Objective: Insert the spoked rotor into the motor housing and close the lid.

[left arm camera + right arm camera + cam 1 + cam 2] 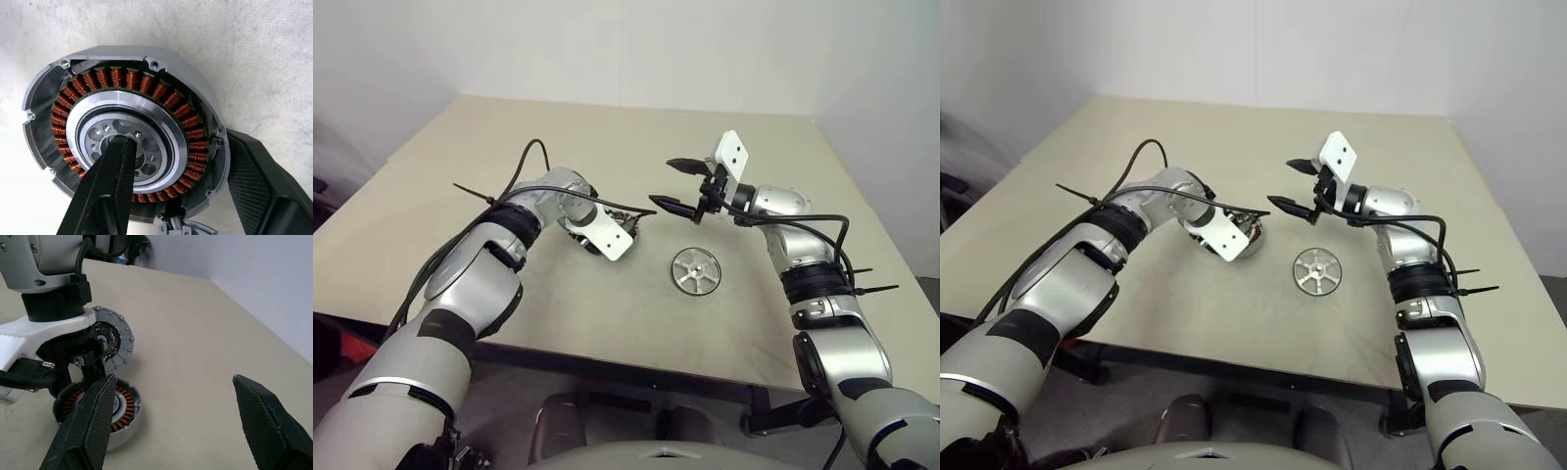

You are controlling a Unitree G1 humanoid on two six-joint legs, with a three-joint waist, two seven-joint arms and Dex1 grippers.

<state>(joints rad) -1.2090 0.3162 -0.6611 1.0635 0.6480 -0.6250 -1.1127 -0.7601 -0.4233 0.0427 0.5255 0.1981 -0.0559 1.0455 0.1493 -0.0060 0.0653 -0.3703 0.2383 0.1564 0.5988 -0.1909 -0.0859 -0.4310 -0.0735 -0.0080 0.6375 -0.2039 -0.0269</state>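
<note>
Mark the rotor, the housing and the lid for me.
rotor [696, 270]: left eye view, on its central hub.
housing [191, 133]: left wrist view, on the copper windings.
lid [124, 340]: right wrist view, on its notched rim, behind the housing.

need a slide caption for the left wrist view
Left gripper straddling the motor housing wall, one finger in the silver centre, one outside.

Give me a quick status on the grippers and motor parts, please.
Left gripper gripping motor housing wall, one finger inside. Right gripper open, empty, above table. Spoked rotor lies flat, nothing blocking. Lid beside housing.
</note>
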